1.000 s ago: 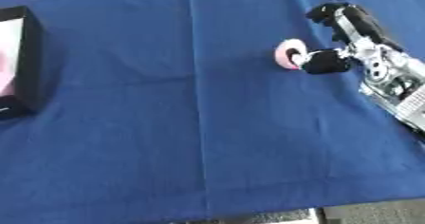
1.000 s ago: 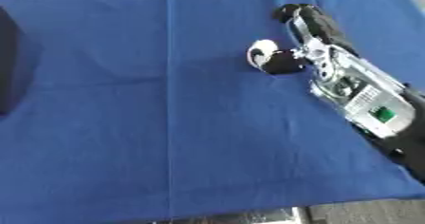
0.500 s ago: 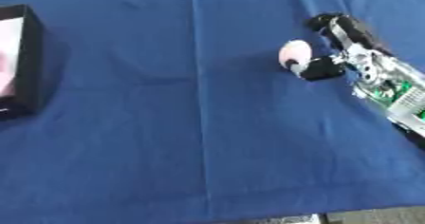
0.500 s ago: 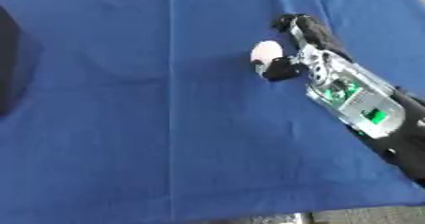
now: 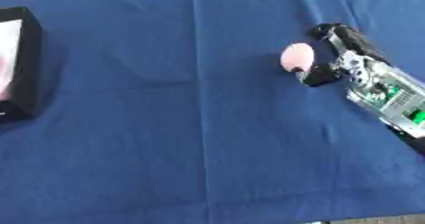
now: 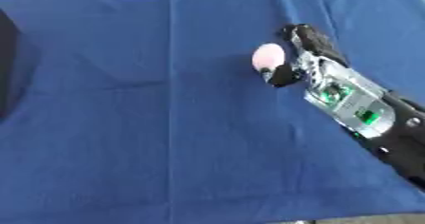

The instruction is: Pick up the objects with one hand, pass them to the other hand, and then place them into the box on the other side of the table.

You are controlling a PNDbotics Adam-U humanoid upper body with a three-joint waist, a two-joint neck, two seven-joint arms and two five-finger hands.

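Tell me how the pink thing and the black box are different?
The pink thing is small, round and pale; the black box is big, flat-sided and dark. The pink thing sits at the right, between the right hand's fingers and thumb; the box lies at the left edge with nothing touching it. Both rest over the blue cloth.

Right hand (image 6: pixel 309 61): forearm cut off by the right edge in both views. Fingers (image 5: pixel 332 30) blurred; whether they curl round the pale pink object (image 5: pixel 297 57) or only lie beside it, cannot tell. Object itself blurred, an oval shape only; its far side, toward the hand, is hidden.

Black box (image 5: pixel 25 66): cut by the left edge; pale contents inside too blurred to make out. In the right eye view only a dark sliver shows.

Table (image 5: pixel 166 137): blue cloth runs past the lower and right edges.
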